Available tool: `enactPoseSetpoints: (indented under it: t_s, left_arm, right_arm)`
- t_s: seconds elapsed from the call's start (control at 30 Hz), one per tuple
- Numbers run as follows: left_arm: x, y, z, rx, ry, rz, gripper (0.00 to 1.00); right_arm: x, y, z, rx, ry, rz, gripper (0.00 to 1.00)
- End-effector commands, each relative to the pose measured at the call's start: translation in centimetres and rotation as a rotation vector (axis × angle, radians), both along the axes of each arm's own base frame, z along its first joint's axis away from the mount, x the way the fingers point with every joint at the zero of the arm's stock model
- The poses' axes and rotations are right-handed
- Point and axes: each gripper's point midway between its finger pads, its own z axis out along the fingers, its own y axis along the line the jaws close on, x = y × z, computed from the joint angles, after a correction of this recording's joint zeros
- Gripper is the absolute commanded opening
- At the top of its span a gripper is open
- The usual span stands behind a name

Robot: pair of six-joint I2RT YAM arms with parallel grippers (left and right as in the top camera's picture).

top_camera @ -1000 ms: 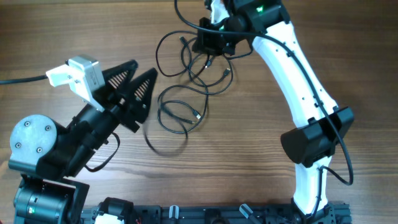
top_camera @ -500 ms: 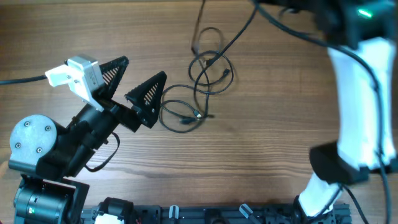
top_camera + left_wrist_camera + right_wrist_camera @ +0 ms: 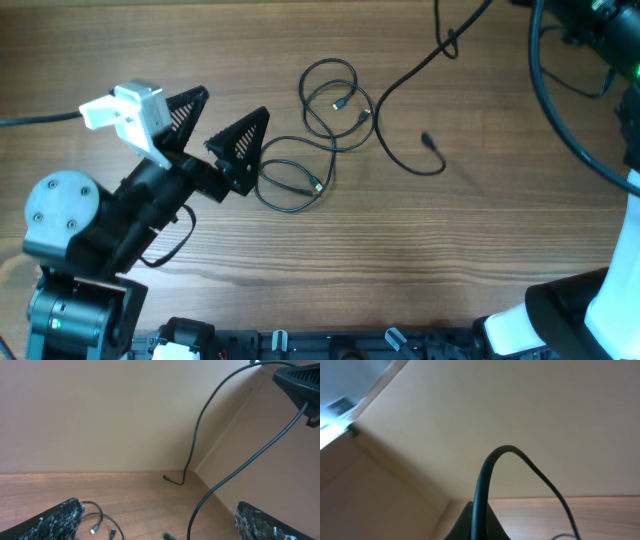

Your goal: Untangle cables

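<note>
My left gripper (image 3: 237, 103) had its jaws wide apart and held nothing. The coiled cables (image 3: 335, 105) lay on the table (image 3: 450, 250), just beyond one of its fingertips. My right gripper (image 3: 479, 516) was clamped on one cable (image 3: 194, 442), which hung below it, right beside the coils.
</note>
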Motion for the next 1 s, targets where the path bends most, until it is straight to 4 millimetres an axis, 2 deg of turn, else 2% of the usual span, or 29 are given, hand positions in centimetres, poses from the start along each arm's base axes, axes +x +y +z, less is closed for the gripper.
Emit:
enactPoseSetpoints:
  t_s: [0.0,0.13,0.2,0.27,0.37,0.4,0.53,0.57,0.6,0.63,0.73,0.9,0.97]
  left_arm:
    - [0.7,0.2,-0.2,0.011,0.011,0.014,1.0]
    - [1.9,-0.1,-1.6,0.023,0.062,0.013,1.0]
    - [2.5,-0.2,-2.2,0.028,0.082,0.013,1.0]
    - [3.2,-0.4,-2.9,0.033,0.105,0.013,1.0]
    - [4.1,-0.6,-3.8,0.04,0.136,0.013,1.0]
    - [4.4,-0.7,-4.1,0.042,0.145,0.013,1.0]
    - [5.3,-0.9,-5.1,0.046,0.179,0.013,1.0]
    - [5.4,-0.9,-5.3,0.047,0.184,0.013,1.0]
    - [5.7,-1.0,-5.6,0.049,0.194,0.013,1.0]
    - [5.8,-1.0,-5.7,0.05,0.197,0.013,1.0]
    - [6.1,-1.0,-6.1,0.053,0.208,0.013,1.0]
    - [6.2,-1.1,-6.3,0.054,0.215,0.012,1.0]
    - [6.2,-1.1,-6.3,0.054,0.215,0.013,1.0]
  right_arm:
    - [2.9,-3.0,-1.9,-0.084,0.024,-0.126,0.04]
    - [6.6,-5.7,-6.0,-0.161,0.12,-0.171,0.04]
    - [8.1,-7.4,-7.3,-0.162,0.149,-0.204,0.04]
    - [10.0,-10.4,-8.1,-0.155,0.16,-0.264,0.04]
    - [11.6,-15.8,-8.2,-0.137,0.14,-0.358,0.04]
    - [11.8,-17.2,-8.3,-0.13,0.14,-0.388,0.04]
    - [11.6,-25.7,-8.4,-0.101,0.135,-0.564,0.05]
    - [11.5,-27.2,-8.7,-0.099,0.139,-0.591,0.04]
    - [11.6,-29.8,-9.5,-0.094,0.154,-0.637,0.04]
    - [11.7,-30.5,-9.9,-0.094,0.162,-0.652,0.04]
    - [12.5,-33.6,-12.6,-0.09,0.221,-0.711,0.04]
    - [14.7,-38.2,-20.2,-0.105,0.392,-0.828,0.04]
    - [15.3,-39.8,-23.9,-0.123,0.477,-0.881,0.05]
